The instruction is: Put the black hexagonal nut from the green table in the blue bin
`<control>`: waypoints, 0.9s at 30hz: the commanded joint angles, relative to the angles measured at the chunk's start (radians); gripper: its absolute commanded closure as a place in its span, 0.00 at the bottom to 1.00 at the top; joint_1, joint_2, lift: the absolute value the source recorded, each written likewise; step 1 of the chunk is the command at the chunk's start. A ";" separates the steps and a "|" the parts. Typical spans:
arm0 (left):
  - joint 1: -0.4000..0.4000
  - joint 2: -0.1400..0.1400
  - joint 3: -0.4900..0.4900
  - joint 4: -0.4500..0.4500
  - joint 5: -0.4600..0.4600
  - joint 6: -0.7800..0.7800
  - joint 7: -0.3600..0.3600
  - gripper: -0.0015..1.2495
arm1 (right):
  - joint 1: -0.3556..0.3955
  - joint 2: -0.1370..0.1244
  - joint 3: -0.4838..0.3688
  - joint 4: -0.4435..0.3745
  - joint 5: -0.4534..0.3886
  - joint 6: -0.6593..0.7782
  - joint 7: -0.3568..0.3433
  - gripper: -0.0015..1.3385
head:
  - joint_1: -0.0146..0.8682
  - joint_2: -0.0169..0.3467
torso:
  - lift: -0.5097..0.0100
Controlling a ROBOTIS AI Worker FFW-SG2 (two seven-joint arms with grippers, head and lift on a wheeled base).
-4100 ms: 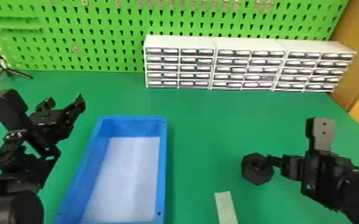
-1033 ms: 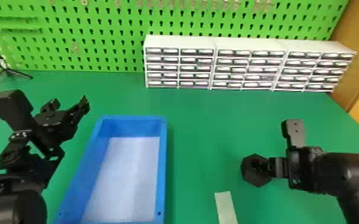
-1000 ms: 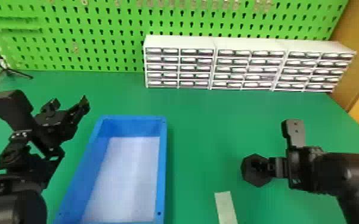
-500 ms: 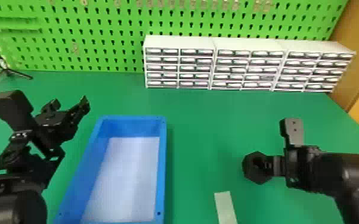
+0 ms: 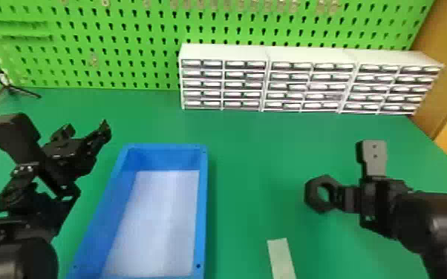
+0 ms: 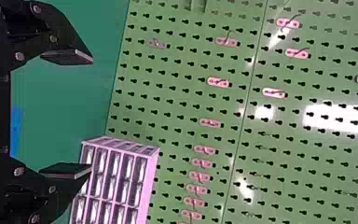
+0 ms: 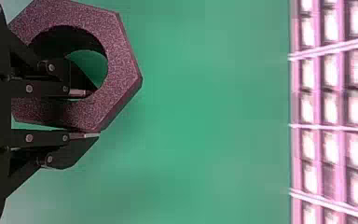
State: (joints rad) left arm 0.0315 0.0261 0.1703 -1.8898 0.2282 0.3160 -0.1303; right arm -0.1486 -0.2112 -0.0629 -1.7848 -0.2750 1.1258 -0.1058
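The right gripper (image 5: pixel 338 198) is closed on the wall of the black hexagonal nut (image 5: pixel 311 196), which looks raised above the green table (image 5: pixel 256 167), right of the blue bin (image 5: pixel 203 207). In the right wrist view, one finger of that gripper (image 7: pixel 88 114) passes into the hole of the nut (image 7: pixel 122 65) and the other lies along its outer side. My left gripper (image 5: pixel 87 131) is parked left of the bin's far end. The left wrist view has this gripper (image 6: pixel 91 113) open, its fingers wide apart with nothing between them.
White drawer cabinets (image 5: pixel 308 55) line the table's back in front of a green pegboard (image 5: pixel 122 48). A pale strip (image 5: pixel 281 259) lies on the table between bin and right arm. A small black tripod (image 5: pixel 9 87) stands at the back left.
The right gripper has come in to the nut from the right and taken hold of it. Over the last half second, nut and gripper have risen together. The left arm shifted slightly earlier on.
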 commanded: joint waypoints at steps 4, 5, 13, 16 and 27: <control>0.004 0.000 -0.002 0.000 0.005 0.000 0.000 0.35 | 0.047 0.047 -0.084 -0.062 0.043 -0.187 0.000 0.78 | 0.80 0.07 | 0.79; 0.004 0.000 -0.002 0.000 0.005 0.000 0.000 0.35 | 0.054 0.052 -0.092 -0.068 0.050 -0.224 0.009 0.78 | 0.80 0.07 | 0.79; 0.004 0.000 0.000 0.005 0.005 0.000 0.000 0.35 | 0.086 0.075 -0.097 -0.088 0.073 -0.544 0.034 0.78 | 0.80 0.07 | 0.79; 0.001 0.000 -0.005 0.011 0.005 0.000 0.000 0.35 | 0.073 0.101 -0.103 -0.088 0.091 -0.612 0.069 0.78 | 0.80 0.07 | 0.79; -0.001 0.000 -0.011 0.025 0.007 -0.002 0.012 0.35 | 0.008 0.038 0.074 -0.016 0.030 -0.897 0.201 0.78 | 0.80 0.07 | 0.79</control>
State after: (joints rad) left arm 0.0295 0.0261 0.1611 -1.8680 0.2333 0.3148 -0.1248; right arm -0.1102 -0.1342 -0.0762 -1.8149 -0.1937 0.2698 0.0900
